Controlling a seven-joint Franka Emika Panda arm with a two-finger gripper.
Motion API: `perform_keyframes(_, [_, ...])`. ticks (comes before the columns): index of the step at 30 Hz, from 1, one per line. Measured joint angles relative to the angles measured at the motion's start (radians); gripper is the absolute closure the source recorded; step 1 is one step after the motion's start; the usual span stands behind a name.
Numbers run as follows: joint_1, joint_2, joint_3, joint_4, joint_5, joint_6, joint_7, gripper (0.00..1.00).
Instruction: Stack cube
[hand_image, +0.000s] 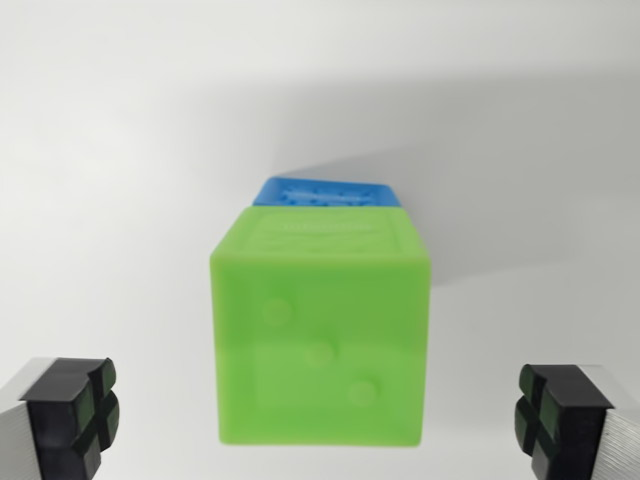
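Green cube (320, 340), embossed writing unreadable, fronts blue cube (328, 192); hand (320, 420) spread wide, empty.

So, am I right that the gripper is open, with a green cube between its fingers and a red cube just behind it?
Not quite: the cube behind is blue, not red. The wrist view shows the blue cube just behind the green cube, mostly hidden by it. The rest holds: the gripper is open, its fingers clear of the green cube on either side.
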Motion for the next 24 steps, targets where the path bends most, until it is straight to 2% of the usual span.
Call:
perform_keyframes(11, [0.003,-0.072,-0.005,0.005,-0.01,-0.076,0.005,0.0])
perform_keyframes(24, [0.004,-0.154,-0.008,0.041,-0.024,-0.193,0.013,0.0])
